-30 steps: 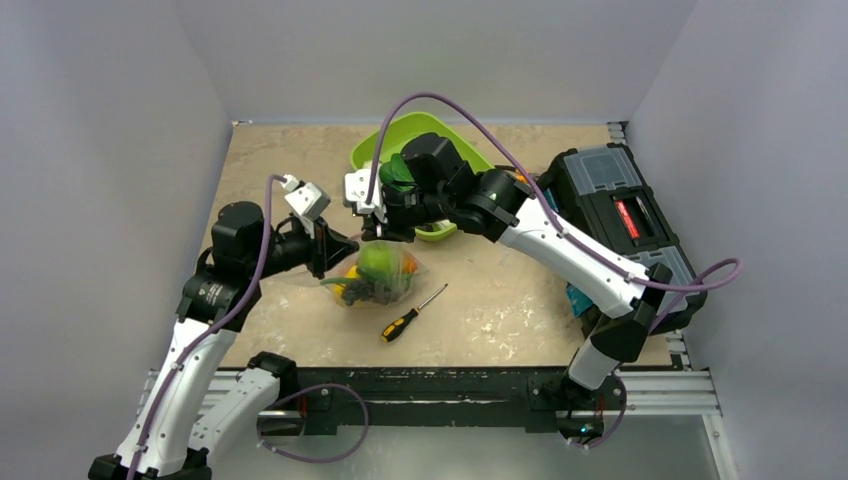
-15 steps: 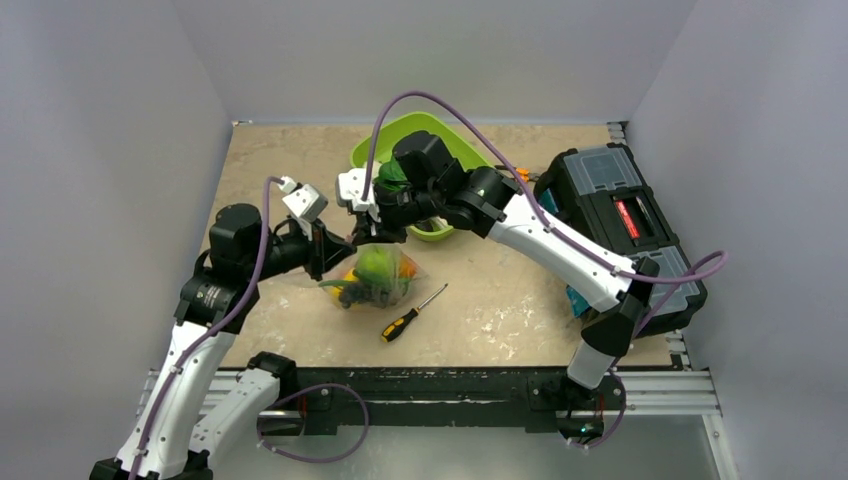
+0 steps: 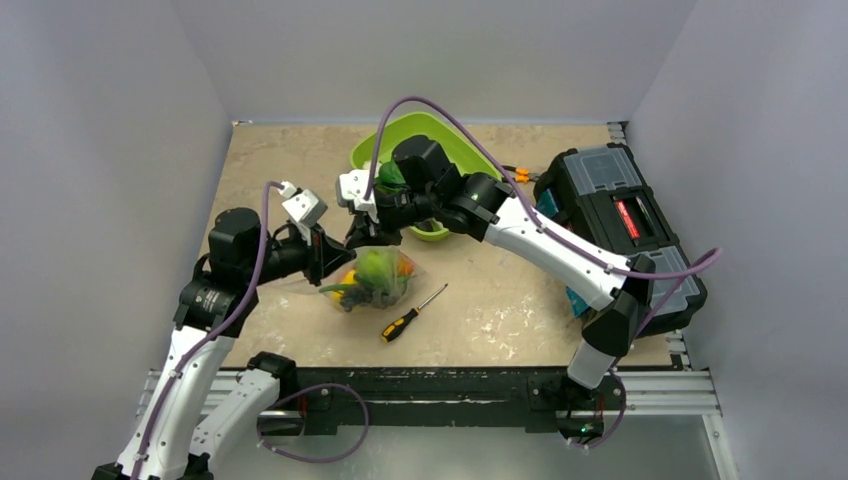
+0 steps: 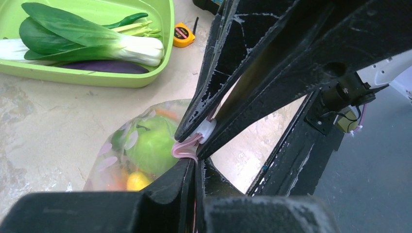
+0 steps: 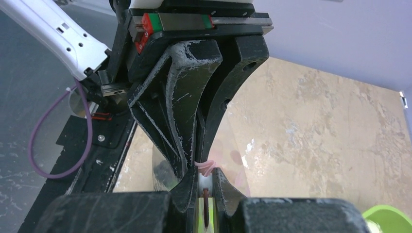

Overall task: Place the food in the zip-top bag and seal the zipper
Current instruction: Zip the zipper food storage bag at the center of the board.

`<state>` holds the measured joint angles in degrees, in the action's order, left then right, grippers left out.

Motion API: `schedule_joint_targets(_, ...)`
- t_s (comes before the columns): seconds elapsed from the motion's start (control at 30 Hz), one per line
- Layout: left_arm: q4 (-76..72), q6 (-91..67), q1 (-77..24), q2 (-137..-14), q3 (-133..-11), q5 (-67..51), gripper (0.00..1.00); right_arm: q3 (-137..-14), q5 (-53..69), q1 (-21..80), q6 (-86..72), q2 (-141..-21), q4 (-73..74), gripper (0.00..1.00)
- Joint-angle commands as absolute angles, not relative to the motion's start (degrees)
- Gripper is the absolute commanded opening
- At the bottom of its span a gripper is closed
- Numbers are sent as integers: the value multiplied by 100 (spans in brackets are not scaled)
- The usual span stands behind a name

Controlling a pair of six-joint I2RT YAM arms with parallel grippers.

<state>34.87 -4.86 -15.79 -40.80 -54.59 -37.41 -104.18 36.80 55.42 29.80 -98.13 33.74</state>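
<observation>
Since half a second ago, our right arm has drawn a little further toward the left one. The right fingers (image 3: 362, 236) now sit just beside the left fingers (image 4: 192, 170), where a wider gap showed a second ago. The clear, crinkly zip-top bag (image 3: 375, 280) has slid slightly leftward with them.

We see both pairs of fingers pressed together on the thin pinkish zipper (image 4: 182, 149) along the bag's mouth. The left pair clamps the strip flat. The right pair pinches it at a small white piece, and the strip bulges in a short loop between the two grips. The bag rests on the tan table (image 3: 290, 165) below the grip. Inside it are a glossy green bell pepper, a small yellow piece (image 4: 137, 180) and some orange.

A black-and-yellow-handled screwdriver (image 3: 410, 313) lies just beside the bag on its near right, apart from it. The lime-green rectangular tray (image 4: 145, 80) holds a white-stemmed leafy vegetable (image 4: 87, 41). It stands beyond the bag under our right forearm, with a small yellow tape measure (image 4: 183, 35) past its corner. A black toolbox (image 3: 620, 215) fills the table's right edge. The widest bare stretch of table runs from the bag to the far-left corner, and grey walls close three sides.
</observation>
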Motion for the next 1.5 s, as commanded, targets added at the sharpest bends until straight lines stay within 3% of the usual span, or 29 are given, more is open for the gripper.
schedule_joint_targets(0.0,2515,-484,-1644,-3999,-5515,-4531,0,-10319,4718,5695,2916,-9828,2782,1)
schedule_joint_targets(0.3,2408,-432,-1650,-3900,-5451,-4923,0,-10989,5818,5700,3531,-10428,4007,4)
schedule_joint_targets(0.47,2460,-403,-1652,-3917,-5449,-4657,0,-11125,6072,5700,3649,-10632,4244,11)
schedule_joint_targets(0.53,2473,-404,-1653,-3897,-5444,-4386,0,-11016,6025,5693,3635,-10547,4112,21)
schedule_joint_targets(0.63,2549,-390,-1651,-3893,-5453,-3913,0,-10627,5548,5590,3272,-10149,3688,43)
schedule_joint_targets(0.93,2584,-416,-1644,-3920,-5467,-3590,0,-7952,4424,4993,1465,-8029,918,80)
schedule_joint_targets(1.1,2559,-422,-1643,-3913,-5480,-3765,0,-7955,3803,4957,1198,-7983,846,79)
schedule_joint_targets(1.2,2543,-422,-1645,-3894,-5469,-3864,0,-8045,3744,4922,1073,-8049,812,71)
schedule_joint_targets(1.3,2556,-422,-1644,-3892,-5484,-3907,0,-8101,3793,4923,1099,-8071,800,57)
schedule_joint_targets(1.37,2556,-422,-1644,-3876,-5476,-3899,0,-8036,3832,4922,1131,-8036,712,39)
schedule_joint_targets(1.47,2562,-430,-1647,-3884,-5482,-3897,0,-7934,3901,4922,1141,-7973,532,24)
